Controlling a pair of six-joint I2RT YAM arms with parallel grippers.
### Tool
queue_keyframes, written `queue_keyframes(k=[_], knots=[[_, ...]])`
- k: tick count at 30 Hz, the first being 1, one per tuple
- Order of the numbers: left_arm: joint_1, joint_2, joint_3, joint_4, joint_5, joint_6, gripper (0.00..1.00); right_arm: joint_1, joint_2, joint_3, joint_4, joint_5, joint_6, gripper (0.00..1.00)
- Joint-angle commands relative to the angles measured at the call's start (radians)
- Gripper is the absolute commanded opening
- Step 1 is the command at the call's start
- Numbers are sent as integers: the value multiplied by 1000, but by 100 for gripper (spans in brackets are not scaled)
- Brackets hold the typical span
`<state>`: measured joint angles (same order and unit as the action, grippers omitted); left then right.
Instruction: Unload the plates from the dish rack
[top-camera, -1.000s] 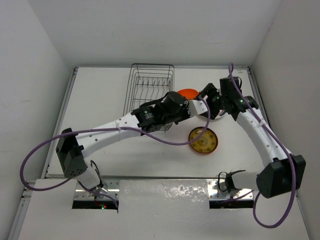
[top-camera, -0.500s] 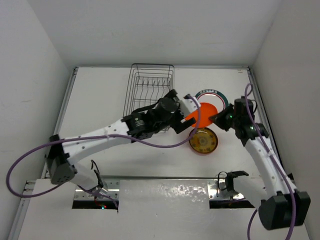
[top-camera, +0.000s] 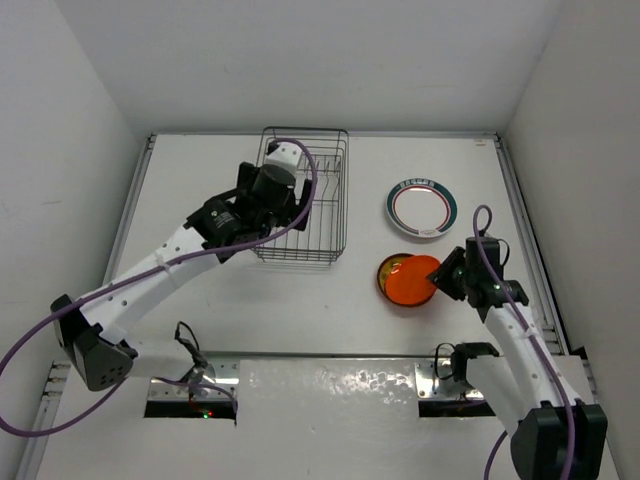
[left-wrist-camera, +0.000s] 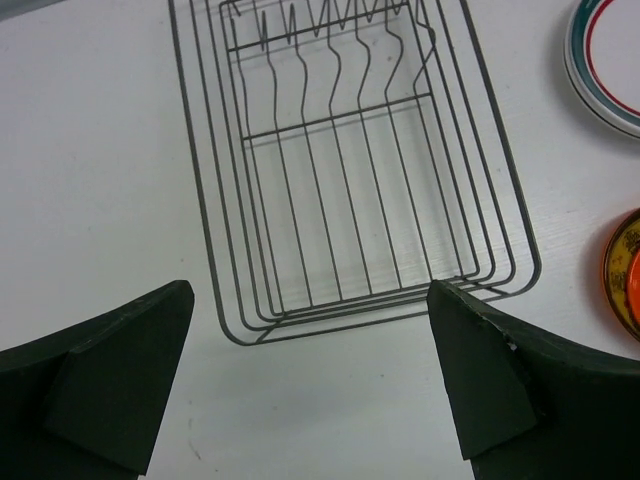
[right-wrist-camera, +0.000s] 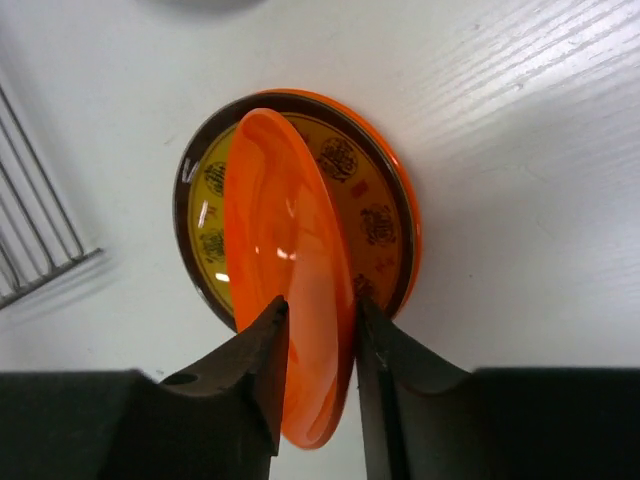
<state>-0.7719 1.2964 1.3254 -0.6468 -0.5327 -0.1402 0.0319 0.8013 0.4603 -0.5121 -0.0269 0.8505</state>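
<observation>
Retreating over the emptied dish rack (left-wrist-camera: 340, 115), left gripper (left-wrist-camera: 308, 340) hangs wide, holding nothing; right gripper (right-wrist-camera: 318, 330) now pinches the plain orange plate (right-wrist-camera: 285, 290) on edge above the patterned plate (right-wrist-camera: 378, 215). Rack looks unloaded; set-down remains.

Top camera high, looking down, left wrist over rack (left-wrist-camera: 340, 116), right wrist close on orange plate (right-wrist-camera: 285, 230), top shares both.

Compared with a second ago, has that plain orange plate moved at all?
Yes. In the top view the orange plate has travelled from the right side of the dish rack toward the near side, and is now tilted over the patterned plate.
</observation>
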Motion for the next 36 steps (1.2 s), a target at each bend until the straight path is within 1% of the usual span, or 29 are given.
queue_keyframes(k=[1, 2, 3, 4, 5, 7, 11, 12, 13, 15, 16, 17, 18, 19, 21, 22, 24, 25, 27, 28, 30, 32, 33, 36], knots=[[37, -5, 78, -91, -10, -64, 100, -4, 21, -15, 76, -33, -66, 34], [45, 1, 105, -105, -1, -74, 100, -3, 41, -9, 66, -37, -89, 53], [54, 7, 122, -125, 8, -82, 100, 0, 67, 17, 40, -53, -120, 66], [71, 14, 141, -161, 17, -91, 100, 2, 123, 35, -26, -56, -137, 91], [78, 27, 168, -175, 26, -108, 100, 14, 150, 76, -63, -42, -168, 99], [100, 37, 178, -189, 40, -121, 100, 37, 202, 125, -148, -21, -195, 99], [141, 43, 146, -162, 94, -162, 100, 52, 233, 201, -270, 28, -235, 99], [152, 44, 132, -159, 97, -179, 100, 59, 230, 218, -319, 88, -240, 99], [163, 40, 123, -157, 102, -217, 100, 60, 214, 256, -338, 108, -248, 99], [218, 29, 85, -146, 106, -261, 100, 60, 191, 296, -385, 148, -275, 99], [241, 23, 71, -142, 112, -300, 100, 60, 173, 355, -407, 160, -289, 99], [288, 15, 55, -130, 126, -315, 100, 60, 165, 392, -428, 168, -327, 99], [305, -6, 22, -119, 128, -321, 100, 60, 156, 426, -463, 191, -347, 99], [319, -15, 9, -110, 122, -328, 100, 62, 147, 502, -483, 208, -387, 99], [338, -48, -21, -97, 61, -332, 100, 60, 124, 586, -552, 252, -435, 99], [339, -61, -31, -94, 13, -332, 100, 60, 112, 659, -575, 301, -482, 99], [339, -103, -60, -88, -30, -326, 100, 60, 99, 730, -647, 349, -530, 99], [339, -121, -71, -90, -70, -326, 100, 60, 92, 791, -670, 416, -556, 99], [339, -187, -81, -91, -85, -322, 100, 62, 64, 871, -736, 478, -585, 99], [339, -218, -136, -65, -105, -300, 100, 60, 52, 893, -752, 507, -599, 99], [339, -313, -208, -51, -112, -283, 100, 60, 16, 948, -784, 513, -631, 99], [339, -400, -261, -74, -151, -298, 100, 60, -10, 997, -818, 506, -645, 99], [338, -419, -271, -111, -183, -305, 100, 60, -17, 1012, -833, 507, -656, 99], [338, -492, -328, -146, -223, -317, 100, 60, -59, 1019, -871, 498, -663, 99]])
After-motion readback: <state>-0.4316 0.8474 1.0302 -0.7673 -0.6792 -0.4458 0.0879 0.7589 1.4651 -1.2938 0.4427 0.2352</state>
